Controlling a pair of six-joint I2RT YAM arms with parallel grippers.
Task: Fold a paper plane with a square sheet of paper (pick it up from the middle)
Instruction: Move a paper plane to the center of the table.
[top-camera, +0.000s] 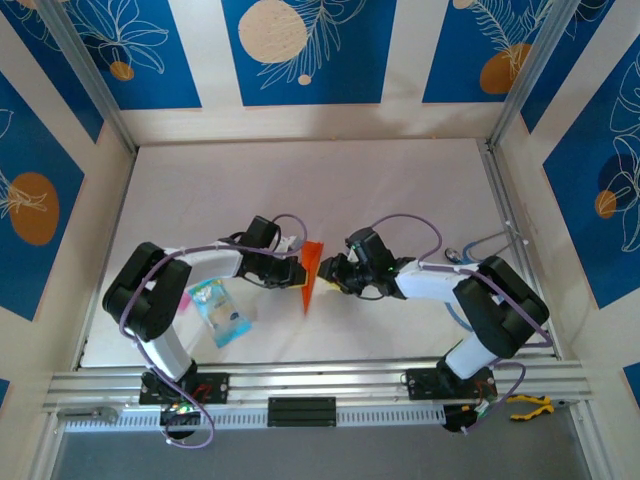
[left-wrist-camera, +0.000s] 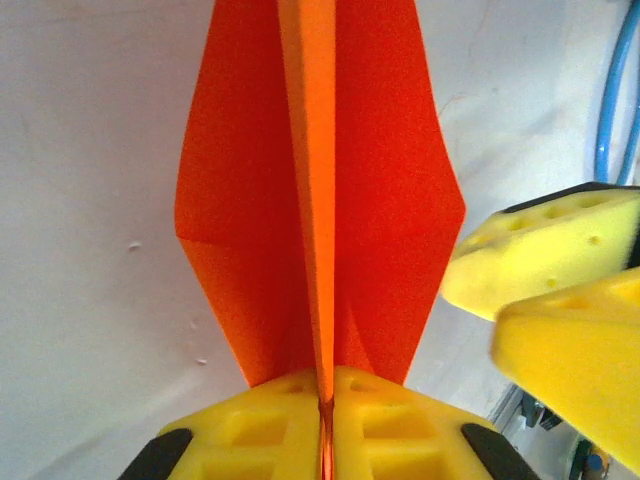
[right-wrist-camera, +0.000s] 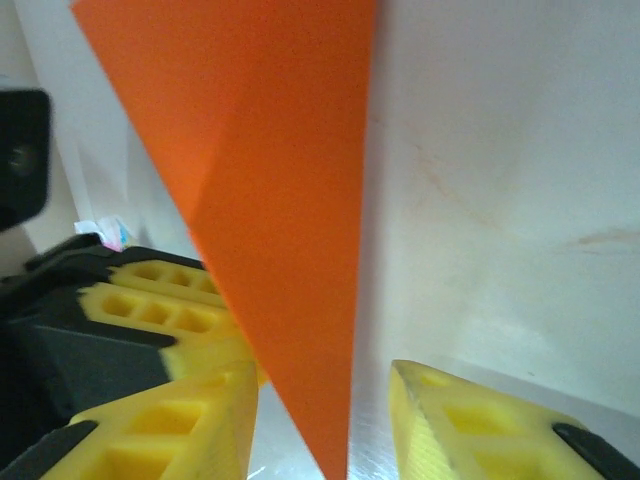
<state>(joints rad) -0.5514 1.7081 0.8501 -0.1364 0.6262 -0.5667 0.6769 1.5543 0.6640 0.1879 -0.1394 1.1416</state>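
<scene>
Clamping the spine of the paper plane (left-wrist-camera: 385, 200), the left gripper (left-wrist-camera: 325, 410) should just hold firm while the partly open right gripper (right-wrist-camera: 322, 380) lines up.

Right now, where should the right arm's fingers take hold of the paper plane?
Probably the paper plane's raised centre fold, from the side opposite the left gripper pinching it: that doubled ridge is stiffer than the thin wings.

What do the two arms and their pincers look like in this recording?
The left arm and right arm have white links between bulky black joints, with purple cables looping alongside. The left pincer and right pincer carry yellow fingers moulded with square pockets, on black mounts.
</scene>
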